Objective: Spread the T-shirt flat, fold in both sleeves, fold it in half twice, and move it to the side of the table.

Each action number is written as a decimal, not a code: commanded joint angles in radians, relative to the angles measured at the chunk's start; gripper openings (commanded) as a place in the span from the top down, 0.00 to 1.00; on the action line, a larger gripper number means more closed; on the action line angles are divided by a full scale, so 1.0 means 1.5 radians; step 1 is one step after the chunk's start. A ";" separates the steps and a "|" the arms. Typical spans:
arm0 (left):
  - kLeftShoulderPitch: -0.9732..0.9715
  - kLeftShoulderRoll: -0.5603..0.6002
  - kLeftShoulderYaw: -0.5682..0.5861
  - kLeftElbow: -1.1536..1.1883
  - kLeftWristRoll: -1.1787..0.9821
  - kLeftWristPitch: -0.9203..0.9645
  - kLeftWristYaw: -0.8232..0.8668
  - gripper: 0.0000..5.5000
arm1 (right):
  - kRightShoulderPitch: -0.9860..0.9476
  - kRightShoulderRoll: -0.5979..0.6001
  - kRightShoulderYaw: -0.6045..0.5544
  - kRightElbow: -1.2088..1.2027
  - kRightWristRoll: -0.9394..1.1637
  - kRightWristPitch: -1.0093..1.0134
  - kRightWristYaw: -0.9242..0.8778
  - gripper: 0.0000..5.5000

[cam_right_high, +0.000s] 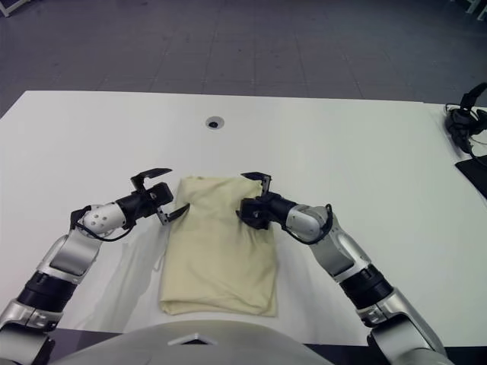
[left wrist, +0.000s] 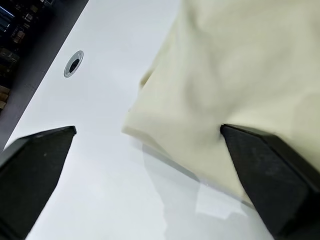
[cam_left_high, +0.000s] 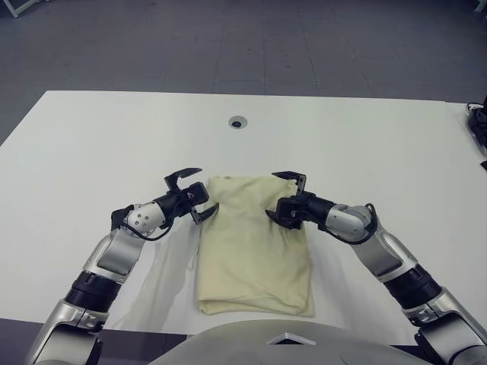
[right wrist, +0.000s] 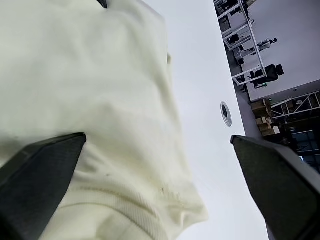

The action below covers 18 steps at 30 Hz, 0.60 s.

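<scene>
A pale yellow T-shirt (cam_left_high: 255,247) lies folded into a broad rectangle on the white table (cam_left_high: 91,144), running from the near edge toward the middle. My left gripper (cam_left_high: 193,195) hovers open at the shirt's far left corner, one finger over the cloth edge. My right gripper (cam_left_high: 284,196) is open over the far right corner. The left wrist view shows the shirt (left wrist: 235,85) between dark fingertips (left wrist: 37,160). In the right wrist view the shirt's (right wrist: 90,100) ribbed hem lies under wide-spread fingers (right wrist: 37,172).
A round cable hole (cam_left_high: 238,122) sits in the table beyond the shirt. Black cables (cam_right_high: 464,122) lie at the table's far right edge. Bare tabletop extends to the left and right of the shirt.
</scene>
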<state>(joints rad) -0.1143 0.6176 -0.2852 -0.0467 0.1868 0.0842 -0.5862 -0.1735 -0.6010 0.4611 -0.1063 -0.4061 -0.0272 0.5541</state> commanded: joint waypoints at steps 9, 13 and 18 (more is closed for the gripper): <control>0.032 -0.025 -0.026 -0.009 0.015 0.038 -0.017 0.02 | 0.010 -0.053 -0.045 0.072 -0.014 -0.007 0.021 0.02; 0.020 -0.030 0.001 -0.027 -0.008 0.044 -0.016 0.02 | 0.013 -0.041 -0.061 0.057 0.010 0.003 0.028 0.02; 0.001 -0.055 0.040 -0.068 -0.051 0.070 -0.008 0.02 | 0.012 -0.035 -0.089 0.017 0.043 0.018 0.038 0.02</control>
<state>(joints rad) -0.1046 0.5518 -0.2492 -0.1107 0.1318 0.1646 -0.6005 -0.1787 -0.6484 0.3486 -0.0702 -0.3521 -0.0328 0.5875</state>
